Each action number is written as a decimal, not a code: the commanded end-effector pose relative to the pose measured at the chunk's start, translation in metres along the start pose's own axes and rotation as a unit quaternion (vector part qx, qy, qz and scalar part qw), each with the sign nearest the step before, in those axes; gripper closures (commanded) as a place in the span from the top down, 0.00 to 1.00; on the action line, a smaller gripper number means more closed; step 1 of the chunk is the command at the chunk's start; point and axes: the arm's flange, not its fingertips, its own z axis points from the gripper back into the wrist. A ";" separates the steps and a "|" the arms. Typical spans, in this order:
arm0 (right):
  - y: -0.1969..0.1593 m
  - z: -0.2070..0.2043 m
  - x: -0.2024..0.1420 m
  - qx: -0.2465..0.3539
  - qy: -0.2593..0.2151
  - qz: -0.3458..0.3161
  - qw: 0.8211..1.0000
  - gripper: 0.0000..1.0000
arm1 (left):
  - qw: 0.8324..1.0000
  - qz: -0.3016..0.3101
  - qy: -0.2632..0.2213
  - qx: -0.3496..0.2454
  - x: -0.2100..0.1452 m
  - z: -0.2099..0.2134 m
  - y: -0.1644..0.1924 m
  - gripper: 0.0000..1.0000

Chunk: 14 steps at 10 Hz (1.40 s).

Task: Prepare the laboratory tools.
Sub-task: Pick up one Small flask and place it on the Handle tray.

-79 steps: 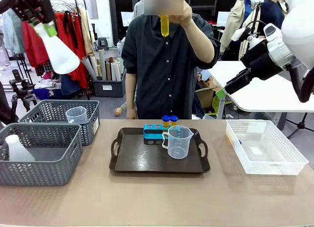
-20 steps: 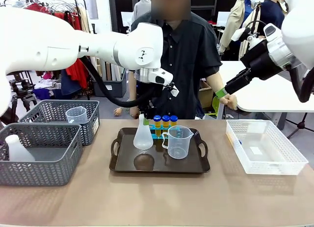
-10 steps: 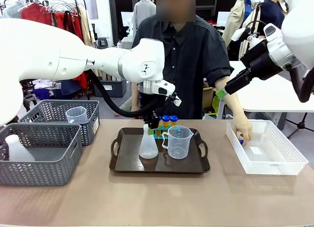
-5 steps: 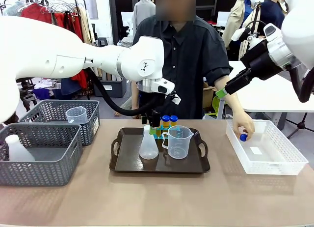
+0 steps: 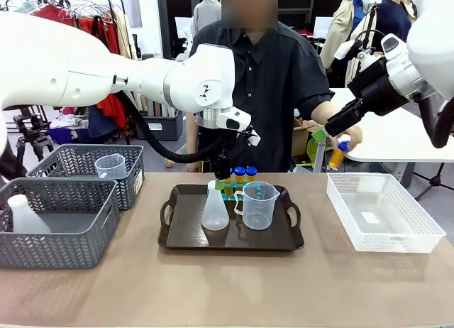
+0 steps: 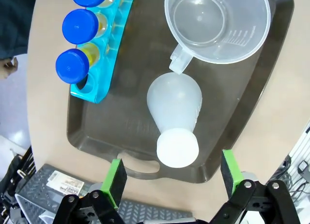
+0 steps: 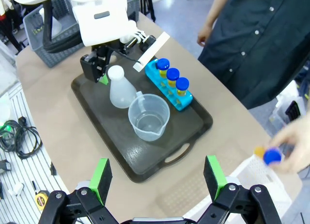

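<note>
Conical flask (image 6: 175, 107) stands on tray (image 6: 145, 127) touching beaker (image 6: 216, 23), beside rack (image 6: 107, 49).

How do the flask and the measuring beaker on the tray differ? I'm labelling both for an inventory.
The flask is milky white and conical, narrowing to a capped neck; the measuring beaker is clear, wide-mouthed and open. The measuring beaker has printed graduations, a spout and a handle; the flask shows none. Both stand upright, close together, on the dark tray.

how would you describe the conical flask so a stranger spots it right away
Find the dark tray at the table's middle. On its left half stands a translucent white flask, wide at the base with a narrow neck, beside the clear handled beaker; the beaker is cylindrical and open-topped.
</note>
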 end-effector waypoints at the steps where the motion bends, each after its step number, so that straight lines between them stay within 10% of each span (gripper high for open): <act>1: 0.000 0.001 0.001 0.007 -0.005 -0.004 1.000 1.00 | 1.000 0.009 -0.004 0.015 -0.016 -0.002 -0.005 1.00; 11: 0.000 0.001 0.001 0.007 -0.005 -0.004 1.000 1.00 | 1.000 0.006 -0.001 0.003 -0.001 0.002 -0.002 1.00; 14: 0.000 0.001 0.001 0.007 -0.005 -0.004 1.000 1.00 | 0.994 -0.095 -0.026 -0.035 -0.032 0.022 0.002 1.00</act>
